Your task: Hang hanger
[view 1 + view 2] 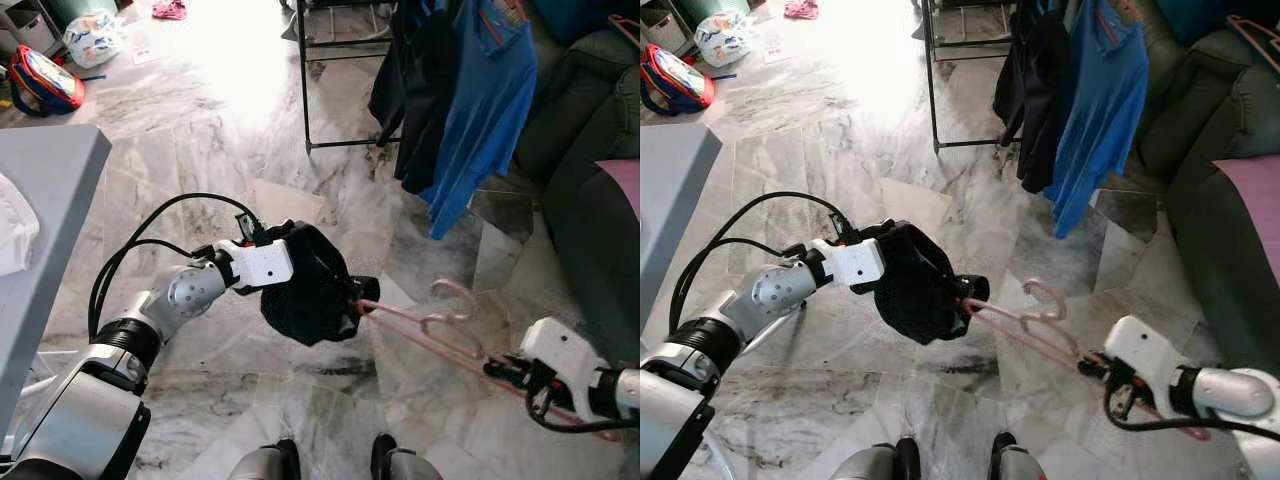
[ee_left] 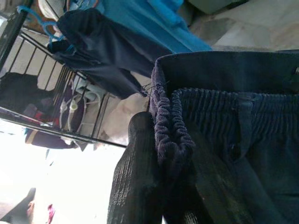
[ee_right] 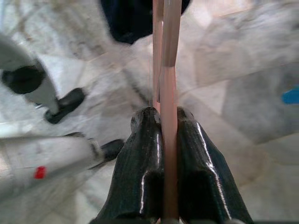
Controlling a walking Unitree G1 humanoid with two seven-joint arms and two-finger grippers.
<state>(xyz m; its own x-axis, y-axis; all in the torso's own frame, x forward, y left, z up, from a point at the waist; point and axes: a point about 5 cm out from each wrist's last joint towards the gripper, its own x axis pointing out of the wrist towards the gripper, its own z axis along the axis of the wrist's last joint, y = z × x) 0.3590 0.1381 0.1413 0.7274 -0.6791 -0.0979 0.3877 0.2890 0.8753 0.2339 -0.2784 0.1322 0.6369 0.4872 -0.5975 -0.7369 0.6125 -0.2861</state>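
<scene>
1. Now holding: right gripper pinched on the pink hanger, out at four o'clock.
2. Left gripper clamped on dark shorts, dead centre, hanger tip meeting the fabric.
3. Probably threading the garment on.
4. Next: seat the waistband, then carry to the rack at twelve o'clock.

Far end of the pink hanger inside the dark shorts.
</scene>
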